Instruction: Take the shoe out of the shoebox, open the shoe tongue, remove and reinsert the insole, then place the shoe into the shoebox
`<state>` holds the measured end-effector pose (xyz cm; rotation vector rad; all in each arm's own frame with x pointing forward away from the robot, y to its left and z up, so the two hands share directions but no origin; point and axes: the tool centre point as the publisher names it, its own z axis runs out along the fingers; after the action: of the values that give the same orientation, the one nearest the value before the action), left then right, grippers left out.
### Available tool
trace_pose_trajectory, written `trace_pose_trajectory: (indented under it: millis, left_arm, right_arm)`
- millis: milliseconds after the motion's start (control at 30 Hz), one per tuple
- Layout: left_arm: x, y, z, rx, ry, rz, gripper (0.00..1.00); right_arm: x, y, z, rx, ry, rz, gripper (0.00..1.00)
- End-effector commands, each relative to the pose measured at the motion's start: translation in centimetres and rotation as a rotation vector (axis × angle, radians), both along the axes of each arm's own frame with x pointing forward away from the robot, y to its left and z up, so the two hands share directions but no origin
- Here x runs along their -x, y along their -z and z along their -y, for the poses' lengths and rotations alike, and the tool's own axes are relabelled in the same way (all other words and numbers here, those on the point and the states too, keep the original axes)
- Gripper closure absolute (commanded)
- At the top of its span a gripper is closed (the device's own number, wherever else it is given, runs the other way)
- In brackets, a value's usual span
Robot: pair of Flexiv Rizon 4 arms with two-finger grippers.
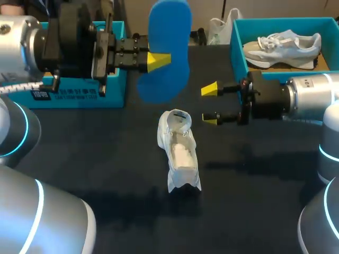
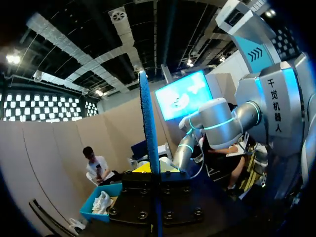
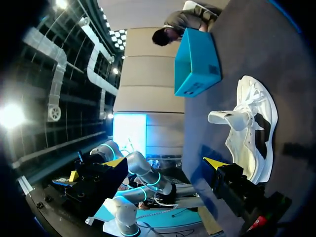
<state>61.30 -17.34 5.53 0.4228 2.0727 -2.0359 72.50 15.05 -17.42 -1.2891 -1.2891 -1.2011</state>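
Note:
A white shoe stands on the dark table near the middle, its tongue pulled up. My left gripper is shut on a blue insole and holds it upright in the air behind the shoe. In the left wrist view the insole shows edge-on, rising from between the fingers of the left gripper. My right gripper hovers open just right of the shoe's collar, with nothing in it. The right wrist view has the shoe lying beside the open right gripper.
A blue shoebox at the back right holds a second pale shoe. Another blue box stands at the back left, under my left arm, seen also as the blue box. A white plastic bag lies at the far edge.

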Motion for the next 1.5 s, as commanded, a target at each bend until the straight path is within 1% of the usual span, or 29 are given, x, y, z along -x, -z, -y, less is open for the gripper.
trace_pose_trajectory:
  millis: [33, 200, 267, 300, 400, 433, 467, 533, 567, 600, 633, 667, 1167, 1200, 1233, 1267, 1300, 1333, 1367, 1400, 1433, 1500]
  left_arm:
    - [-0.3, 0.5, 0.0, 0.032, 0.036, 0.081, 1.0]
    - [-0.3, 0.5, 0.0, 0.032, 0.036, 0.081, 1.0]
    - [-0.7, 0.9, 0.0, 0.013, 0.028, 0.158, 1.0]
    - [-1.1, 1.1, 0.0, 0.005, 0.023, 0.15, 1.0]
    - [-1.8, 1.7, -0.1, 0.008, 0.016, 0.208, 1.0]
    - [-2.0, 1.8, -0.1, 0.026, 0.026, 0.251, 1.0]
    - [-2.4, 2.2, 0.0, 0.018, 0.007, 0.276, 1.0]
    - [-3.0, 2.6, 0.0, 0.076, 0.05, 0.337, 1.0]
    - [-3.6, 3.4, 0.1, 0.076, 0.048, 0.431, 1.0]
    - [-4.0, 3.9, 0.0, 0.103, 0.094, 0.48, 1.0]
    - [-4.7, 4.7, -0.1, 0.066, 0.107, 0.544, 1.0]
    - [-5.3, 5.6, -0.2, 0.003, 0.1, 0.637, 1.0]
    - [-5.3, 5.6, -0.2, 0.003, 0.1, 0.637, 1.0]
    - [-5.4, 6.0, -0.2, -0.001, 0.093, 0.656, 1.0]
    - [-5.5, 6.5, -0.2, -0.033, 0.075, 0.713, 1.0]
    - [-5.6, 7.1, -0.1, -0.013, 0.074, 0.715, 1.0]
    - [-5.8, 7.7, -0.1, -0.032, 0.066, 0.76, 1.0]
    - [-5.8, 8.2, 0.0, -0.049, 0.058, 0.866, 1.0]
    - [-5.8, 8.8, 0.1, -0.031, 0.071, 0.908, 1.0]
    - [-5.8, 9.3, 0.0, -0.055, 0.063, 1.058, 1.0]
    - [-5.3, 9.8, -0.2, -0.081, 0.05, 1.262, 1.0]
    - [-5.3, 9.8, -0.2, -0.081, 0.05, 1.262, 1.0]
  right_arm:
    - [0.0, 0.0, -0.2, 0.003, 0.001, -0.001, 0.0]
    - [0.0, 0.0, -0.2, 0.003, 0.001, -0.001, 0.0]
    - [0.0, 0.0, -0.2, 0.003, 0.001, -0.001, 0.0]
    - [0.0, 0.0, -0.2, 0.003, 0.001, -0.001, 0.0]
    - [0.0, 0.0, -0.2, 0.003, 0.001, -0.001, 0.0]
    - [0.0, 0.0, -0.2, 0.003, 0.001, -0.001, 0.0]
    - [0.0, 0.0, -0.2, 0.003, 0.001, -0.001, 0.0]
    - [0.0, 0.0, -0.2, 0.003, 0.001, -0.001, 0.0]
    - [0.0, 0.0, -0.2, 0.003, 0.001, -0.001, 0.0]
    - [0.0, 0.0, -0.2, 0.003, 0.001, -0.001, 0.0]
    - [0.0, 0.0, -0.2, 0.003, 0.001, -0.001, 0.0]
    - [0.0, 0.0, -0.2, 0.003, 0.001, -0.001, 0.0]
    - [0.0, 0.0, -0.2, 0.003, 0.001, -0.001, 0.0]
    - [0.0, 0.0, -0.2, 0.003, 0.001, -0.001, 0.0]
    - [0.0, 0.0, -0.2, 0.003, 0.001, -0.001, 0.0]
    - [0.0, 0.0, -0.2, 0.003, 0.001, -0.001, 0.0]
    - [0.0, 0.0, -0.2, 0.003, 0.001, -0.001, 0.0]
    - [0.0, 0.0, -0.2, 0.003, 0.001, -0.001, 0.0]
    - [0.0, 0.0, -0.2, 0.003, 0.001, -0.001, 0.0]
    - [0.0, 0.0, -0.2, 0.003, 0.001, -0.001, 0.0]
    - [0.0, 0.0, -0.2, 0.003, 0.001, -0.001, 0.0]
    - [0.0, 0.0, -0.2, 0.003, 0.001, -0.001, 0.0]
